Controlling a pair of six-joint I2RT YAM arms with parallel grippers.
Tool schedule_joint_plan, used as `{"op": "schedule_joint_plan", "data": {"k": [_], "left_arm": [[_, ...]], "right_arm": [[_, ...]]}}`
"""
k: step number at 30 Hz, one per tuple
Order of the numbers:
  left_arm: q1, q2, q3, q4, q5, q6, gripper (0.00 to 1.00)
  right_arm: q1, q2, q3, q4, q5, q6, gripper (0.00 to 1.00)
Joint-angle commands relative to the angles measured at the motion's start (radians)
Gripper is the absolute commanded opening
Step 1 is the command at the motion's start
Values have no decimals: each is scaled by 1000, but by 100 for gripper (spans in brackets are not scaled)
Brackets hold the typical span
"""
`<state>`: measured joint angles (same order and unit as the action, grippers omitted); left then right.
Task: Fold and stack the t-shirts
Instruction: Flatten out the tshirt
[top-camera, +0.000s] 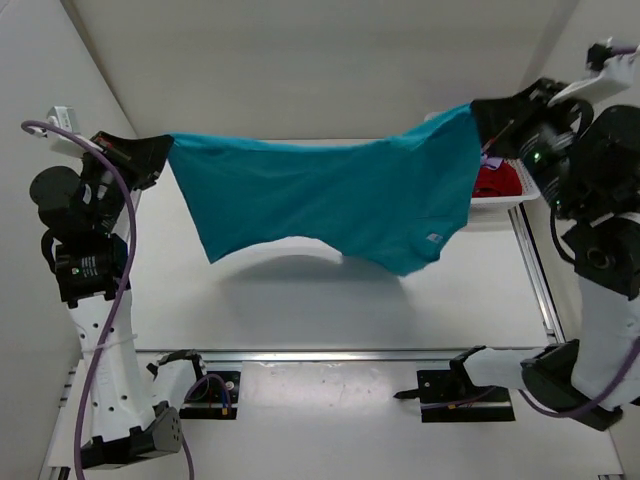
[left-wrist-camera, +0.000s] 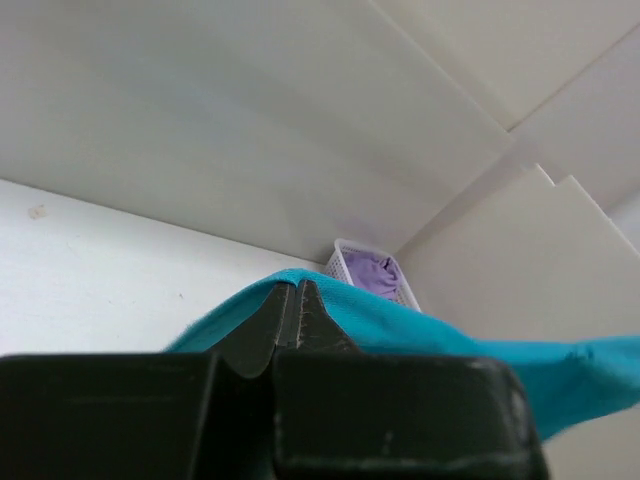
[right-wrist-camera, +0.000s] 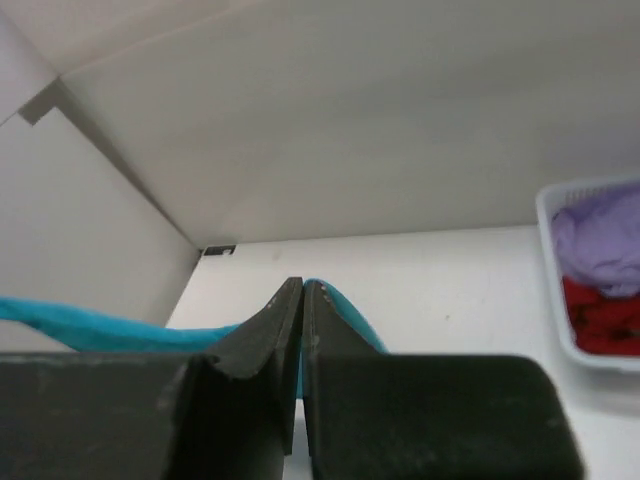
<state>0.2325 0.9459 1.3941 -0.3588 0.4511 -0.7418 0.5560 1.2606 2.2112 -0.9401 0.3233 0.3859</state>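
The teal t-shirt (top-camera: 330, 195) hangs stretched in the air above the table, held at both upper corners. My left gripper (top-camera: 160, 150) is shut on its left corner; in the left wrist view the teal cloth (left-wrist-camera: 430, 335) drapes over my closed left gripper (left-wrist-camera: 297, 285). At the far right, my right gripper (top-camera: 480, 115) is shut on the other corner, and teal cloth (right-wrist-camera: 345, 310) shows behind my closed right gripper (right-wrist-camera: 303, 285). The lavender t-shirt (right-wrist-camera: 600, 240) and the dark red t-shirt (right-wrist-camera: 600, 315) lie crumpled in the white basket (right-wrist-camera: 550, 215).
The white mesh basket (top-camera: 520, 190) stands at the table's far right, behind the right arm, with dark red cloth (top-camera: 490, 182) showing in it. White walls enclose the back and sides. A metal rail (top-camera: 350, 353) runs along the near edge by the arm bases.
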Motion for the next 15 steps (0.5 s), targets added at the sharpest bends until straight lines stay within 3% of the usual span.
{"op": "schedule_joint_plan", "data": {"k": [1,2,5,11,15], "left_arm": [[24,56,32,-60,43,-7,0],[24,79,16,-54,38,-8,0],[-8,116,-55,-29,-72,15,0],[-103,275,-188,92,-196,10,0],[-133,427,-85,119,-200,4,0]], "right_arm": [[-228,141,72,-28,-314,-87,0],[-334,157,8,30,-480,-75,0],[-355,259,-41,60,-461,-107,0],[-398,599,128,76,-531,-165,0],[-450,747,267,142,-598,-133,0]]}}
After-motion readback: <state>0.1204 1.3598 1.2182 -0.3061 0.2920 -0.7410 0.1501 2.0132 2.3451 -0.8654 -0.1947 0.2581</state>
